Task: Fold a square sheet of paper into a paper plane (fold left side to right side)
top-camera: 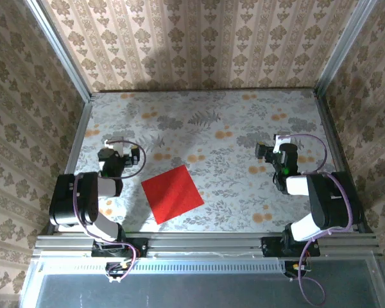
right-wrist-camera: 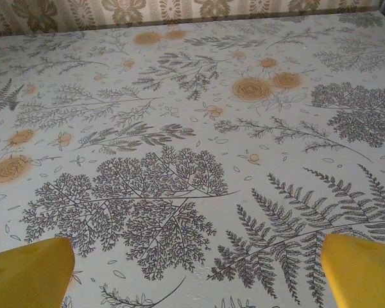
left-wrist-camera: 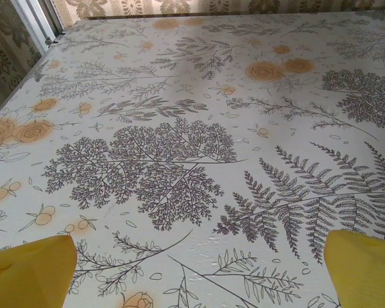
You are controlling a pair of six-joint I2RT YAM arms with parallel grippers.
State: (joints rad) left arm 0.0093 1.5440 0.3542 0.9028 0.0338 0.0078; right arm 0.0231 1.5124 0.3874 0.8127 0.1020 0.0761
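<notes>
The square sheet of red paper (top-camera: 172, 193) lies flat and unfolded on the table, turned a little, near the front edge between the two arms. My left gripper (top-camera: 115, 142) hovers to the paper's upper left, apart from it. In the left wrist view its yellow fingertips (left-wrist-camera: 29, 273) stand wide apart at the bottom corners, so my left gripper (left-wrist-camera: 202, 273) is open over bare tablecloth. My right gripper (top-camera: 262, 151) is well to the paper's right. Its yellow fingertips (right-wrist-camera: 27, 276) are likewise spread, and my right gripper (right-wrist-camera: 196, 276) is open and empty.
The table (top-camera: 244, 122) wears a floral cloth with fern and orange flower prints. Wallpapered walls close it in at the back and both sides, with metal rails (top-camera: 77, 138) along the edges. Both arm bases sit at the near edge.
</notes>
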